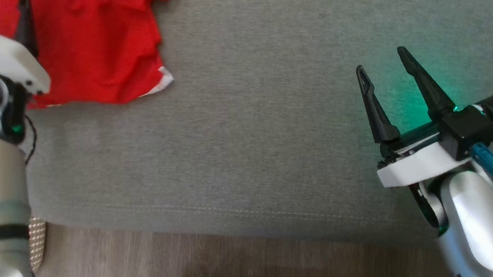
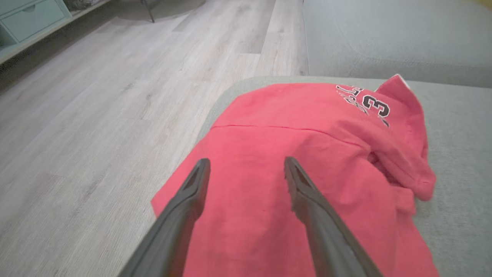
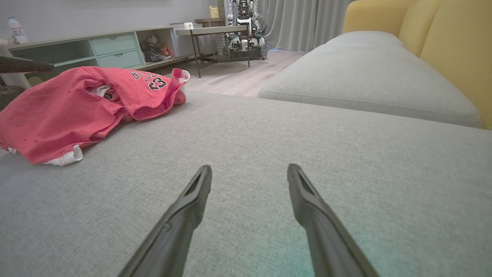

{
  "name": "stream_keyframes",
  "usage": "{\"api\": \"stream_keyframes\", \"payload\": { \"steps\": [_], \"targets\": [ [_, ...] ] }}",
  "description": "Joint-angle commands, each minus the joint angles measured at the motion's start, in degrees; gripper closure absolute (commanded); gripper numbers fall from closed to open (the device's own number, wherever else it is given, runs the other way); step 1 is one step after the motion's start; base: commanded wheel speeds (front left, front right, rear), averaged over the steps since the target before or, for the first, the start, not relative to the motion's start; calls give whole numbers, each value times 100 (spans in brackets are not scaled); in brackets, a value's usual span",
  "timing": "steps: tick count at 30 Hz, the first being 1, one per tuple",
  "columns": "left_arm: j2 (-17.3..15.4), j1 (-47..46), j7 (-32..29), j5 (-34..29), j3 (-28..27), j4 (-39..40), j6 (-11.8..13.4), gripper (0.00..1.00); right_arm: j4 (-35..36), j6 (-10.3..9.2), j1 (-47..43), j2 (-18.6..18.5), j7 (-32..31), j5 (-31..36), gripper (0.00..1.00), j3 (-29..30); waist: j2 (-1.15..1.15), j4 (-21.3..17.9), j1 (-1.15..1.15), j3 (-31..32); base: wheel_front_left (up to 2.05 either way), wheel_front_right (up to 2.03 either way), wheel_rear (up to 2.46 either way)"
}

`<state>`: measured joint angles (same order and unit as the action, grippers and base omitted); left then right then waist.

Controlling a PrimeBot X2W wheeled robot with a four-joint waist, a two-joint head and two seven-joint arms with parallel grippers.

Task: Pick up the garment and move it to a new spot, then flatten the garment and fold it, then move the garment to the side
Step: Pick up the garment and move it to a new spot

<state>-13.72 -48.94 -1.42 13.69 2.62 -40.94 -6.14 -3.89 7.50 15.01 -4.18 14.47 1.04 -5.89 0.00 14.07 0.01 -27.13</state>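
Grey cushion [image 2: 453,154]: left gripper [image 2: 246,161] gapes empty over garment [image 2: 326,146].

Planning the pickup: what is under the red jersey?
The red jersey lies crumpled on the grey sofa cushion, near its corner by the wooden floor. Anything between cloth and cushion is covered.

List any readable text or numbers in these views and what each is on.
"3": on the red shirt, left wrist view; a fold hides anything beside it.
"LL": part of a word above that digit; the rest is folded under.
"23": same shirt, right wrist view; the arched word over it is too blurred to read.
Nothing else is legible.
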Motion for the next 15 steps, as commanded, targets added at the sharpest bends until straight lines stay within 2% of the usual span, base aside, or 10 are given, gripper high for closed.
{"api": "stream_keyframes", "payload": {
  "steps": [1,15],
  "targets": [
    [-382,-303,-94,25,-122,9,-40,0,235,-1,136,20,52,6,0,-166,0,-137,-1,-123,0,0,0],
    [-622,-1164,-228,75,284,-1290,-116,0,281,-1,218,76,52,-30,0,-301,0,-363,-1,-340,0,0,0]
  ]
}}
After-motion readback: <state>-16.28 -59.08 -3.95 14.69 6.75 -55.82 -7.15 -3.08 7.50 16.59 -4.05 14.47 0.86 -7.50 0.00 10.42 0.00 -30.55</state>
